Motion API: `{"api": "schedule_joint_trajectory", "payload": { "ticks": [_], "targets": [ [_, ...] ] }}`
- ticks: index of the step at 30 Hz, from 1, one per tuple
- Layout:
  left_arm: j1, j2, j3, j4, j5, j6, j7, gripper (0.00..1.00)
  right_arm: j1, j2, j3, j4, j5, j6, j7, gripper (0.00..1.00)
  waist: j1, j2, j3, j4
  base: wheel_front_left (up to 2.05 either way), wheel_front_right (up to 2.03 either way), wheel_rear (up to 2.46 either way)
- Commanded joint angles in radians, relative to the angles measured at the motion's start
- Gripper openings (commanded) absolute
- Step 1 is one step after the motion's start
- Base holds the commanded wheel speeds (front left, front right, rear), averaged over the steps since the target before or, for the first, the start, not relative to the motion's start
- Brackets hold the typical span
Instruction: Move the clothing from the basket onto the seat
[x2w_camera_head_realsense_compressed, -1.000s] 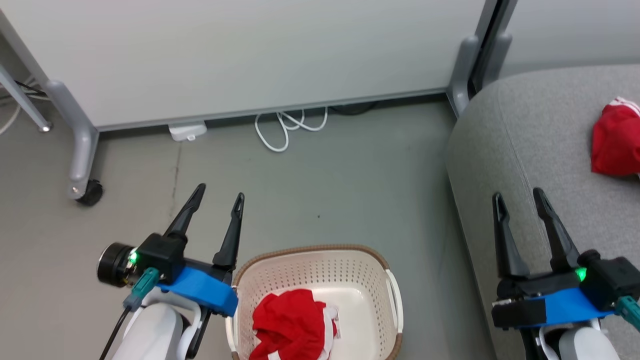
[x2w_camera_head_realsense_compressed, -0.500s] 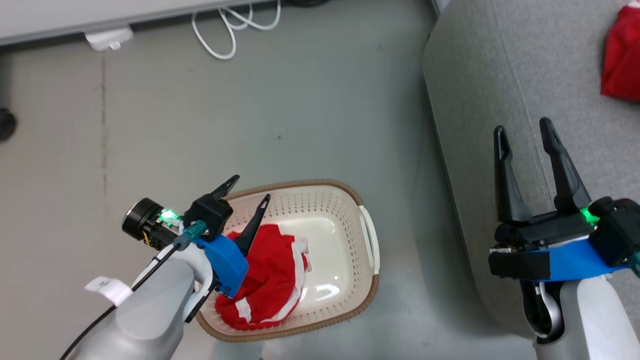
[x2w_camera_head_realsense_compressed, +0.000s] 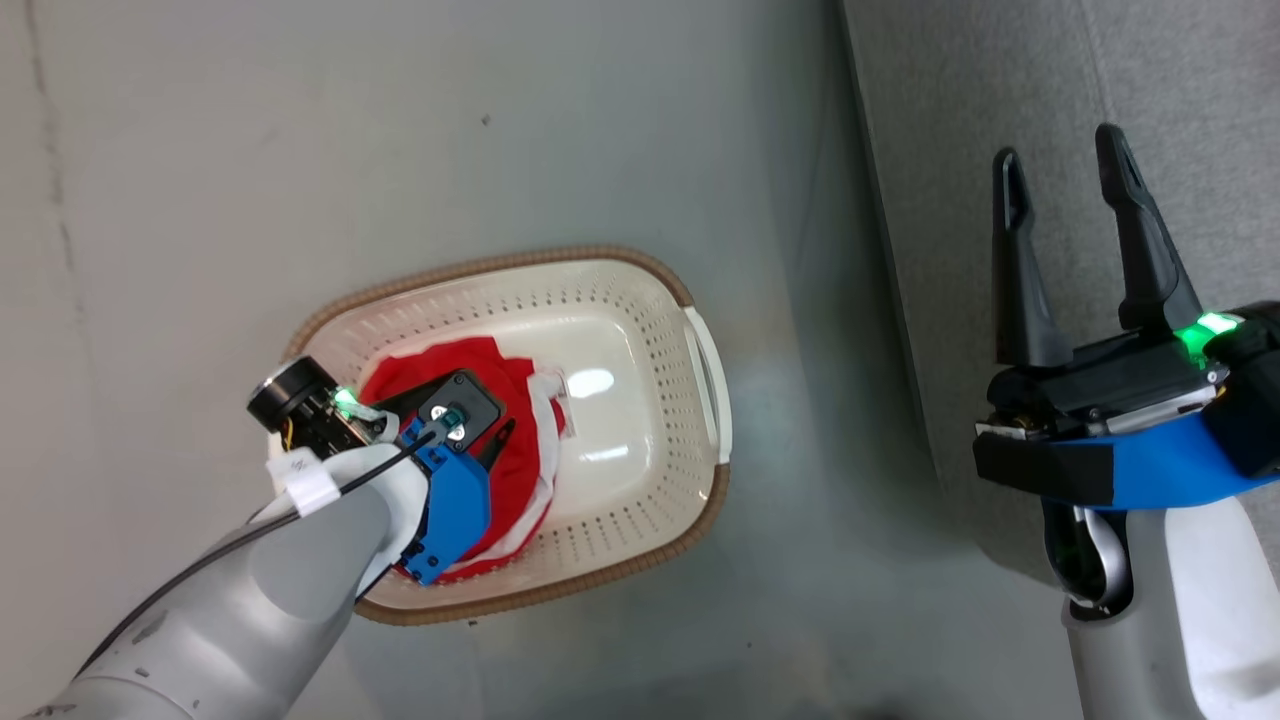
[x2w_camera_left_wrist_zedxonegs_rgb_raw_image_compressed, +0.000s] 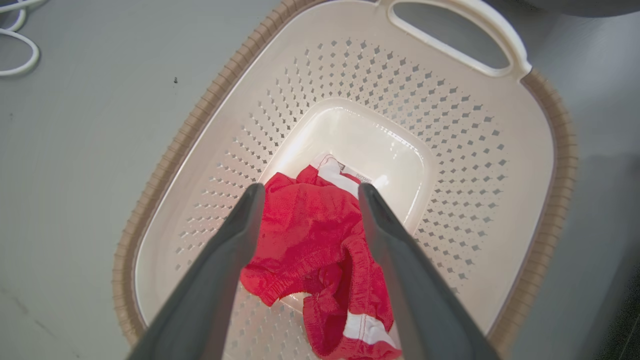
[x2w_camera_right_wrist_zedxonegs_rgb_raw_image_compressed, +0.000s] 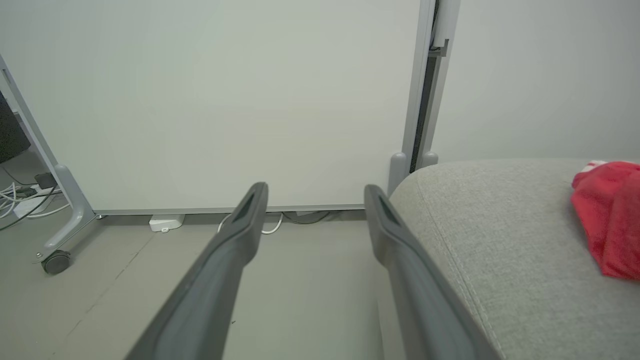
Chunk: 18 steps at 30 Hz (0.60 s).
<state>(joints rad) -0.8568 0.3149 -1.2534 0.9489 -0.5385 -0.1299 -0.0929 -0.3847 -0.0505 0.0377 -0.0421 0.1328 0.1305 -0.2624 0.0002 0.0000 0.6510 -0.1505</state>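
– One garment (x2w_camera_left_wrist_zedxonegs_rgb_raw_image_compressed: 310, 235) lies in the basket (x2w_camera_left_wrist_zedxonegs_rgb_raw_image_compressed: 545, 150); the other garment (x2w_camera_right_wrist_zedxonegs_rgb_raw_image_compressed: 607, 215) is on the seat (x2w_camera_right_wrist_zedxonegs_rgb_raw_image_compressed: 500, 250). Which step is this?
– Picking up the one in the basket, I judge. The left gripper (x2w_camera_left_wrist_zedxonegs_rgb_raw_image_compressed: 310, 189) hangs inside the basket, jaws wide, straddling the red heap and holding nothing.
– Touching it?
– Cannot tell. Next it should sink lower, close on a thick fold and lift clear of the rim.
– Right gripper (x2w_camera_head_realsense_compressed: 1062, 150)?
– Wide too, empty, near the seat's edge.
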Motion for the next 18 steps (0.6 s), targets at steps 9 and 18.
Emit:
{"api": "schedule_joint_trajectory", "payload": {
  "ticks": [9,18],
  "targets": [
    [-0.028,0.025,-0.029,0.019,0.04,0.0,0.194,1.0,-0.054,0.0,0.011,-0.043,0.005,0.0,-0.004,1.0,-0.0002,0.0,0.152,-0.06,0.0,0.0,0.0],
    [-0.051,0.059,-0.029,0.0,0.038,-0.001,0.357,1.0,-0.062,0.0,0.013,-0.081,0.007,0.0,-0.004,1.0,-0.0002,0.0,0.235,-0.088,0.0,0.0,0.0]
  ]
}}
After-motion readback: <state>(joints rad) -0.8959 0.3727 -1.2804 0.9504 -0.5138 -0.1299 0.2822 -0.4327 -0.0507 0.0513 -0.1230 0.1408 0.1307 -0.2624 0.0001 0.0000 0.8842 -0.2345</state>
